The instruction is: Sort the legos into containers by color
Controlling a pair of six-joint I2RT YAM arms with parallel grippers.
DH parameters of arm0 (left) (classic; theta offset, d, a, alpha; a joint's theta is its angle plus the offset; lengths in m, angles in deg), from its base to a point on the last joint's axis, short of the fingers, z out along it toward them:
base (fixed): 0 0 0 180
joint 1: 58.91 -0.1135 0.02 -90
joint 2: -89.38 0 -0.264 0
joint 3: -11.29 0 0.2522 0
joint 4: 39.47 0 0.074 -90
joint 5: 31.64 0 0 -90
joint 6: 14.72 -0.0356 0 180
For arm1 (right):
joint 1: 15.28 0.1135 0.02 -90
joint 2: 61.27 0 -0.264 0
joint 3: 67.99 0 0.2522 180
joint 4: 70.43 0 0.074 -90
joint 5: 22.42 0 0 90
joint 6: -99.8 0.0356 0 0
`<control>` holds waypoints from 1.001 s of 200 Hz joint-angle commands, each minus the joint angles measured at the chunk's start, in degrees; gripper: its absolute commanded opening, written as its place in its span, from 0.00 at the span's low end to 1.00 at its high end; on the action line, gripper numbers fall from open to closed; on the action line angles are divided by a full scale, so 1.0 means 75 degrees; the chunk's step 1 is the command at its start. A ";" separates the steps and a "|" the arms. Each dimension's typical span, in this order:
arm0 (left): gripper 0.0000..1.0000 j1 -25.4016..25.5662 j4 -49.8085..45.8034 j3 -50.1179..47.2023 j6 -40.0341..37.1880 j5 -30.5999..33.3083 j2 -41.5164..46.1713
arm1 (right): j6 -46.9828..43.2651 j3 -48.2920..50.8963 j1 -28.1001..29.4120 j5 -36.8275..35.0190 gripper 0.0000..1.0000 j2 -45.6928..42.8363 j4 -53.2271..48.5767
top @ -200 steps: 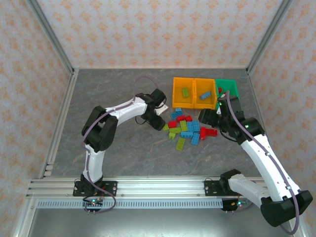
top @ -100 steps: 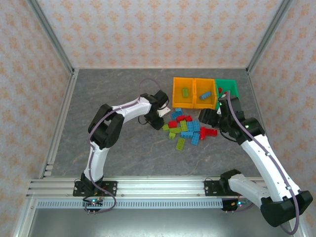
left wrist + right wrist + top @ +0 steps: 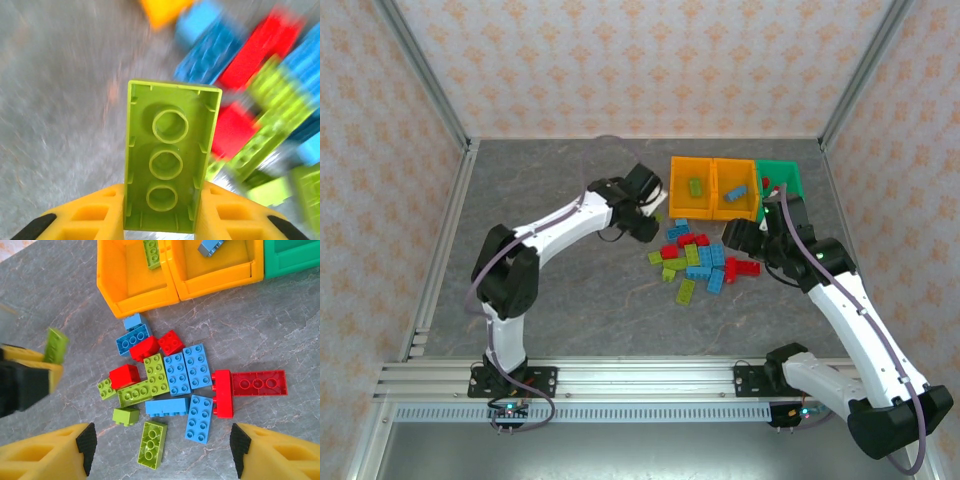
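While the left gripper (image 3: 653,212) hangs over the worktop (image 3: 525,180) towards its far edge, its fingers are clamped on the long sides of a lime green brick (image 3: 170,160), hollow underside to the wrist camera. Just right of it lie the loose legos (image 3: 698,262), a heap of lime, blue and red bricks. Behind them, along the far edge, stand the left orange bin (image 3: 145,297) with one lime piece (image 3: 151,252), the middle orange bin (image 3: 215,282) with one blue piece (image 3: 210,246), and the green bin (image 3: 790,170). The right gripper (image 3: 162,445) hovers above the heap's right side, jaws spread wide and empty.
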 commanded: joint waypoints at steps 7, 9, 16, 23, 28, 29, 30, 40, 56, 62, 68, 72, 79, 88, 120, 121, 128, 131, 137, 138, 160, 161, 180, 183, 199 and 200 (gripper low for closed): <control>0.27 0.0206 0.0734 0.1667 0.1301 0.0574 -0.0909 | 0.0241 0.0068 0.0013 -0.0337 0.73 -0.0042 0.0263; 0.27 0.0197 0.0724 0.1821 0.1333 0.0631 -0.1022 | 0.0251 0.0068 0.0009 -0.0338 0.73 -0.0042 0.0263; 0.27 0.0177 0.0677 0.2386 0.1437 0.0806 -0.1451 | 0.0258 0.0068 0.0011 -0.0325 0.73 -0.0058 0.0249; 0.27 0.0138 0.0677 0.2916 0.1494 0.0866 -0.1876 | 0.0267 0.0067 0.0006 -0.0328 0.73 -0.0091 0.0201; 0.27 0.0099 0.0673 0.3363 0.1539 0.0910 -0.2185 | 0.0272 0.0056 0.0010 -0.0337 0.73 -0.0119 0.0150; 0.27 0.0094 0.0671 0.3438 0.1544 0.0919 -0.2239 | 0.0269 0.0056 0.0007 -0.0334 0.73 -0.0127 0.0138; 0.27 0.0085 0.0664 0.3511 0.1559 0.0929 -0.2302 | 0.0268 0.0056 0.0011 -0.0338 0.73 -0.0131 0.0132; 0.27 0.0015 0.0543 0.4432 0.1650 0.0924 -0.2932 | 0.0261 0.0056 0.0012 -0.0398 0.73 -0.0230 0.0020; 0.28 -0.0039 0.0421 0.5804 0.1615 0.0863 -0.3829 | 0.0209 0.0099 0.0015 -0.0621 0.73 -0.0440 -0.0153; 0.29 -0.0040 0.0398 0.6259 0.1589 0.0846 -0.4112 | 0.0198 0.0121 0.0015 -0.0719 0.73 -0.0519 -0.0243; 0.31 -0.0050 0.0343 0.6693 0.1564 0.0786 -0.4384 | 0.0185 0.0147 0.0015 -0.0800 0.73 -0.0594 -0.0301; 0.33 -0.0058 0.0284 0.7002 0.1551 0.0745 -0.4549 | 0.0184 0.0166 0.0011 -0.0836 0.74 -0.0649 -0.0327; 0.36 -0.0071 0.0220 0.7413 0.1539 0.0695 -0.4781 | 0.0193 0.0221 0.0014 -0.0889 0.74 -0.0733 -0.0373; 0.44 -0.0075 0.0257 0.7694 0.1523 0.0671 -0.4934 | 0.0222 0.0307 0.0010 -0.0933 0.74 -0.0828 -0.0372; 0.55 -0.0082 0.0199 0.7714 0.1493 0.0594 -0.4648 | 0.0364 0.0534 0.0008 -0.0937 0.75 -0.0889 -0.0292; 0.55 -0.0073 0.0176 0.7705 0.1492 0.0597 -0.4631 | 0.0368 0.0541 0.0006 -0.0933 0.75 -0.0887 -0.0282; 0.54 -0.0058 0.0032 0.7666 0.1482 0.0587 -0.4461 | 0.0372 0.0559 0.0010 -0.0909 0.75 -0.0849 -0.0235; 0.54 -0.0054 -0.0018 0.7621 0.1470 0.0578 -0.4354 | 0.0366 0.0568 0.0015 -0.0891 0.75 -0.0831 -0.0207; 0.54 -0.0045 -0.0067 0.7438 0.1429 0.0550 -0.4116 | 0.0323 0.0582 0.0009 -0.0851 0.75 -0.0774 -0.0113; 0.53 -0.0042 -0.0068 0.7404 0.1425 0.0546 -0.4072 | 0.0318 0.0583 0.0012 -0.0855 0.75 -0.0765 -0.0093; 0.52 0.0018 0.0568 0.5210 0.1350 0.0388 -0.2310 | 0.0112 0.0630 0.0034 -0.1012 0.75 -0.0350 0.0358; 0.52 0.0030 0.0648 0.5077 0.1344 0.0377 -0.2214 | 0.0089 0.0630 0.0031 -0.1011 0.75 -0.0313 0.0389; 0.52 0.0105 0.2107 0.1993 0.1362 0.0486 0.0142 | -0.0118 0.0495 0.0153 -0.0928 0.75 0.0491 0.0753; 0.52 0.0116 0.2267 0.1608 0.1371 0.0509 0.0497 | -0.0135 0.0431 0.0191 -0.0909 0.75 0.0637 0.0818; 0.52 0.0233 0.2732 -0.0255 0.1183 0.0740 0.2210 | -0.0232 0.0171 0.0504 -0.0846 0.75 0.1470 0.1123; 0.52 0.0243 0.2743 -0.0345 0.1156 0.0746 0.2308 | -0.0241 0.0149 0.0523 -0.0852 0.75 0.1499 0.1152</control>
